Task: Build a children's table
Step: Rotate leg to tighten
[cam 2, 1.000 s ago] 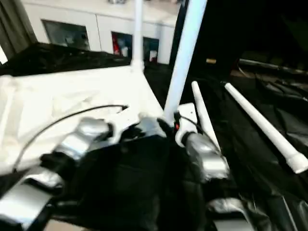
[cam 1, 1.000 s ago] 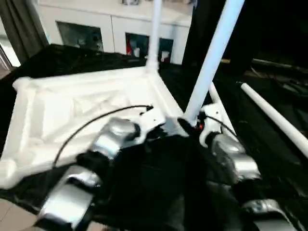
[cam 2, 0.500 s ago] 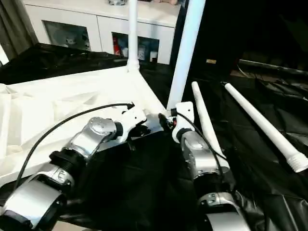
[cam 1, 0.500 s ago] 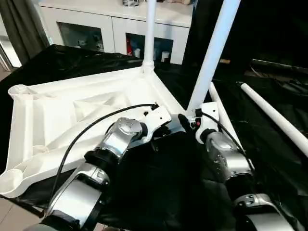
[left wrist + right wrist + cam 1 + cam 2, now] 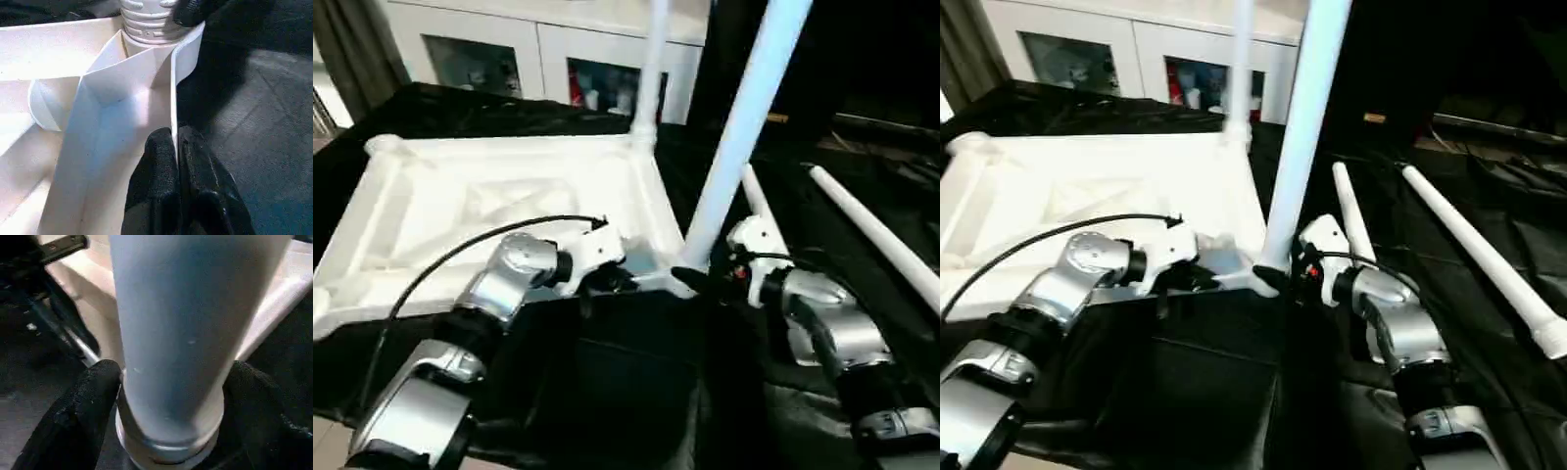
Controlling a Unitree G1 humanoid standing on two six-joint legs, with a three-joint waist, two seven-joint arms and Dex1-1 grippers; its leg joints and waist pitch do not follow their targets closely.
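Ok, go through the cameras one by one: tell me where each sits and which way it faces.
Left eye view: on the head, facing forward and down at the tabletop; both silver forearms show.
Right eye view: the same scene from slightly further right; both share the two loose legs.
Left wrist view: along the left gripper, shut on the tabletop's rim.
Right wrist view: along the right gripper, jaws around the near leg, also in both eye views.

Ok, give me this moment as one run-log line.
left pincer: shut on tabletop rim | right pincer: shut on upright leg at near corner | loose legs: two

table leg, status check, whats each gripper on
Right gripper shut on near-corner leg, at its base. Left gripper pinching tabletop rim. Two loose legs lie right.
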